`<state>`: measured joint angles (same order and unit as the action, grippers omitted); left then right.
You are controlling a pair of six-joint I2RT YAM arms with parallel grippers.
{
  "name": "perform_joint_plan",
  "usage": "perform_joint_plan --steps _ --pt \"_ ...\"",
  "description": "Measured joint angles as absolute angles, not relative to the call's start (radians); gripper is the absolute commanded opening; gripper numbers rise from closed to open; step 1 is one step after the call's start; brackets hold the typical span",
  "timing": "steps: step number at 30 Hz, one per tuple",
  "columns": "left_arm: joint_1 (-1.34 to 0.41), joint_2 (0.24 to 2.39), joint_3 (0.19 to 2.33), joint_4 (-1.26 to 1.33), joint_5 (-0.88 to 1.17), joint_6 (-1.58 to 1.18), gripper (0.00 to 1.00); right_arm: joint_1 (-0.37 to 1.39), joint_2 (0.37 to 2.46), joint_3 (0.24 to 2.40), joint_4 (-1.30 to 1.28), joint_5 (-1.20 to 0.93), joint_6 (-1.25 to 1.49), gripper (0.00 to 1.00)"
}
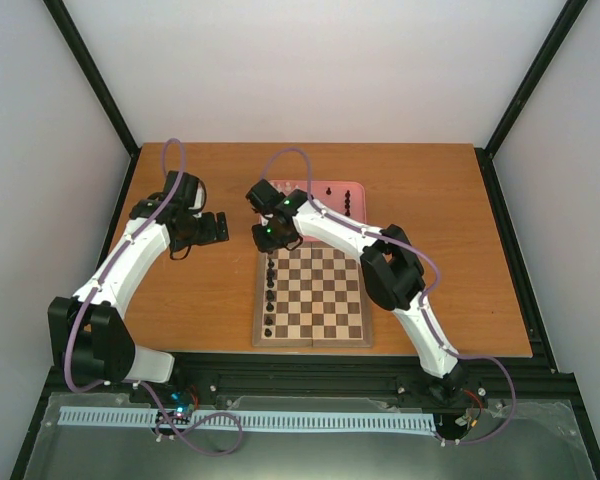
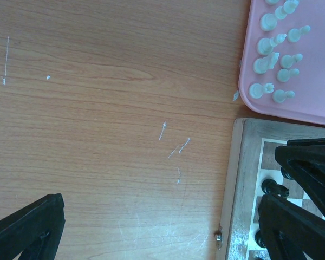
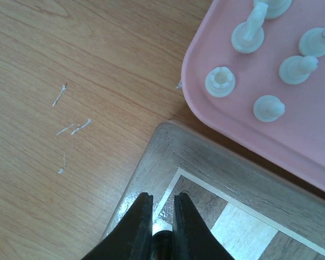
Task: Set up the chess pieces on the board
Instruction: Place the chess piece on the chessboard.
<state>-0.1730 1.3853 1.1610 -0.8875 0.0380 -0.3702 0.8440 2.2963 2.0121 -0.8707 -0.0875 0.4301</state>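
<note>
**Right pincer holding a black piece over the board's corner**

The right pincer (image 3: 162, 227) is gripping a small black piece (image 3: 162, 242), jaws nearly closed, directly over the far-left corner squares of the board (image 3: 233, 179). Other black pieces (image 1: 270, 295) are lining the board's left file. The pink tray (image 3: 249, 141), just beyond that corner, is holding white pieces (image 3: 220, 81). The left pincer (image 1: 220, 226) is hanging open over bare counter (image 3: 54, 54).
</note>
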Motion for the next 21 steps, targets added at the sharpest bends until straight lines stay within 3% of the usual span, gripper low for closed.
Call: perform_joint_plan --steps 21 --pt "-0.173 1.385 1.154 -0.886 0.038 -0.37 1.0 0.844 2.329 2.008 -0.875 -0.081 0.422 0.12"
